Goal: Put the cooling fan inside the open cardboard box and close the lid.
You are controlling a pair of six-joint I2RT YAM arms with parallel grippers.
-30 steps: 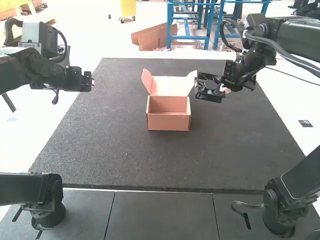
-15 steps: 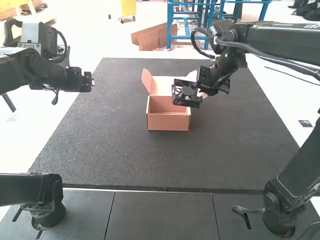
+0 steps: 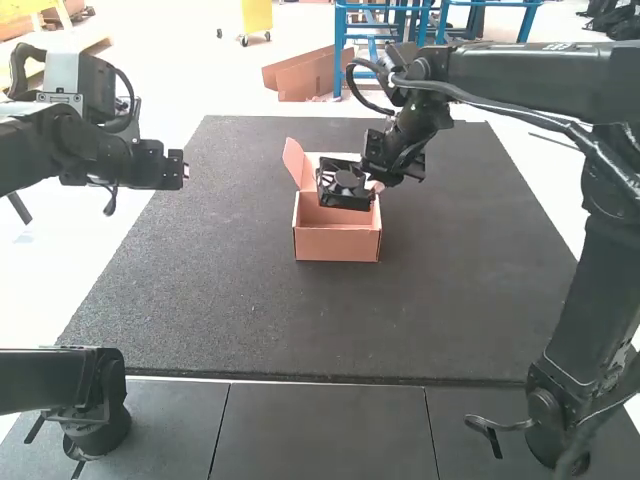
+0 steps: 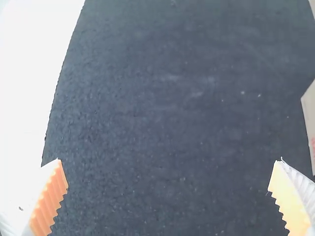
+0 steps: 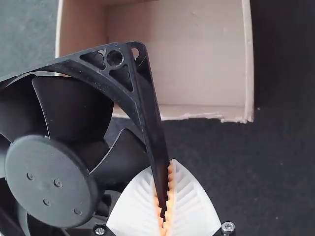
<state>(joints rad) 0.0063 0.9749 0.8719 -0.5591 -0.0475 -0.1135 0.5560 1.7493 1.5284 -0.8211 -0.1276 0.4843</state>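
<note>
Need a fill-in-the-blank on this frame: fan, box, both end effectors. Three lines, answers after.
1. The right end effector is shut on the frame of the cooling ____.
2. The cardboard box has its top ____ and nothing inside.
3. The left end effector is ____ over the black mat, holding nothing.
Missing words: fan; open; open.
</note>
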